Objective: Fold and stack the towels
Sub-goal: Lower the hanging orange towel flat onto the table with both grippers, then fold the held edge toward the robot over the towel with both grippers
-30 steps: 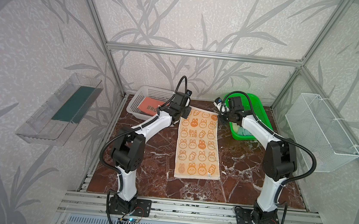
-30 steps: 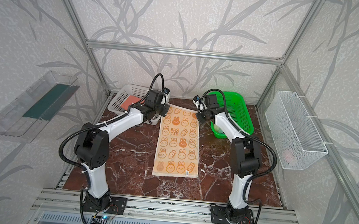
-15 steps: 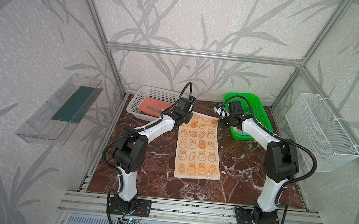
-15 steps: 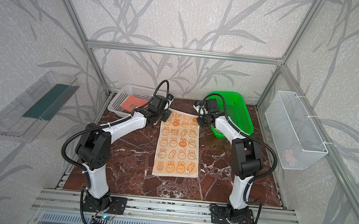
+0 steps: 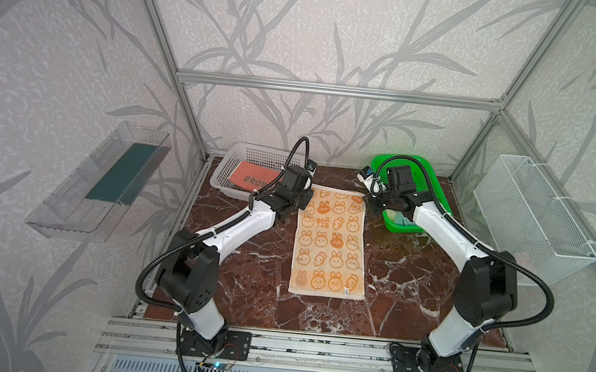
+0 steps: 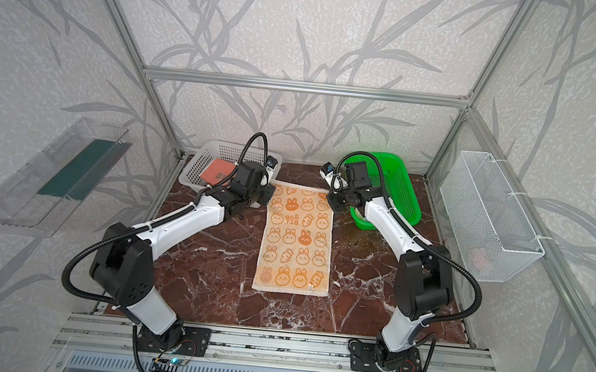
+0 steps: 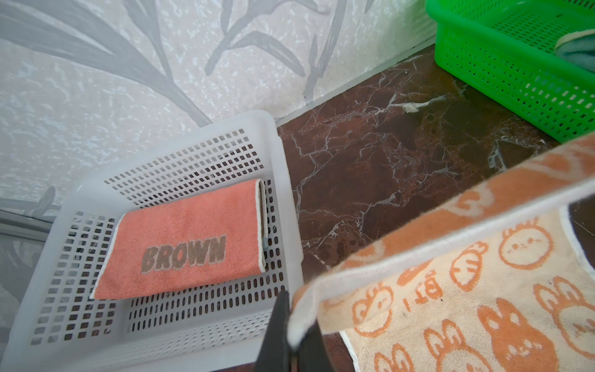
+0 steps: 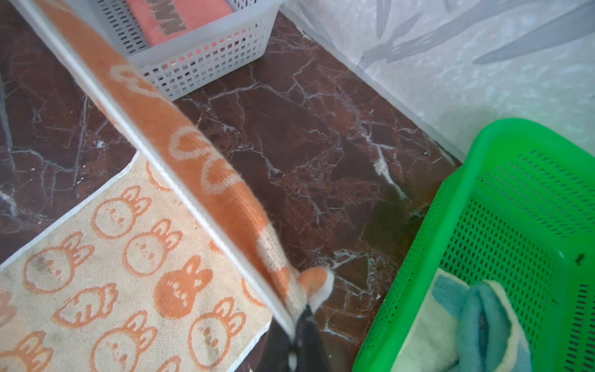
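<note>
Jaws both tight on rabbit towel point(image 5: 330, 242); BROWN towel point(image 7: 183, 241) in white basket point(image 7: 285, 180), blue-and-cream towel point(image 8: 431, 335) in green basket point(image 8: 415, 264).

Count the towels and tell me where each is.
3. One pink towel, folded, in the white basket; one rabbit towel spread on the table; one blue-and-cream towel bunched in the green basket, where more may hide.

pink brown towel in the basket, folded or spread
Folded: the salmon-pink BROWN towel shows stacked layers along one edge, in the white perforated plastic basket.
</note>
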Controlling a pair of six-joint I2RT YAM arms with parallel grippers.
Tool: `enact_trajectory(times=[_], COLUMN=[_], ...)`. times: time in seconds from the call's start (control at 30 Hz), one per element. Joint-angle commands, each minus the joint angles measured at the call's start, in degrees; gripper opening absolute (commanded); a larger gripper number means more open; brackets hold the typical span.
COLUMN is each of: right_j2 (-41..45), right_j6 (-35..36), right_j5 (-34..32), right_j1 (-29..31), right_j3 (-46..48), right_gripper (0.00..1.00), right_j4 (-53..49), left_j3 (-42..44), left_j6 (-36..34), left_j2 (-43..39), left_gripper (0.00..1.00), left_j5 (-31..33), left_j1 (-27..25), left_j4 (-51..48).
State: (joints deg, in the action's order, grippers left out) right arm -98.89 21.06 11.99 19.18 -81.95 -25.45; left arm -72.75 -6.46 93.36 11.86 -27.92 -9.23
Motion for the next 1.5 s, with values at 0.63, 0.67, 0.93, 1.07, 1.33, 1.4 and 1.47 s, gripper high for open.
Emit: enact_trajectory(times=[0.63,0.67,0.93,1.07,1.33,1.4,1.47], right_j2=[11.1,11.52,15.75,17.81,20.88,21.25,21.37], right_j6=[-5.16,-5.28,-8.58,-11.26,-15.75,-16.48,-17.04], right_j5=[-1.14,-0.89,-0.19,-0.47,-0.39,-0.37,-0.19], right_j1=[3.66,3.79,5.44,6.6,9.28,10.01,10.81], right_j3=[8.8,9.52,13.35,15.67,20.37,21.19,21.95], right_gripper=[0.0,0.0,0.0,0.0,0.0,0.0,0.0], right_j4=[-16.33,-16.68,-18.37,-19.37,-20.61,-20.91,-21.22], left_j3=[12.58,13.08,16.89,18.75,22.44,23.28,24.31], left_j6=[9.01,9.13,12.26,13.65,17.32,18.4,19.36], left_j2=[-13.67,-14.14,-19.16,-22.22,-25.42,-25.97,-26.84], left_gripper=[0.0,0.0,0.0,0.0,0.0,0.0,0.0], left_j5=[-0.66,-1.06,-3.98,-4.43,-7.02,-7.36,-7.82], left_j1=[-2.9,-3.25,-4.86,-5.57,-7.0,-7.62,-8.25], left_j4=[-8.82,-9.25,-12.7,-14.11,-16.38,-16.98,-17.35])
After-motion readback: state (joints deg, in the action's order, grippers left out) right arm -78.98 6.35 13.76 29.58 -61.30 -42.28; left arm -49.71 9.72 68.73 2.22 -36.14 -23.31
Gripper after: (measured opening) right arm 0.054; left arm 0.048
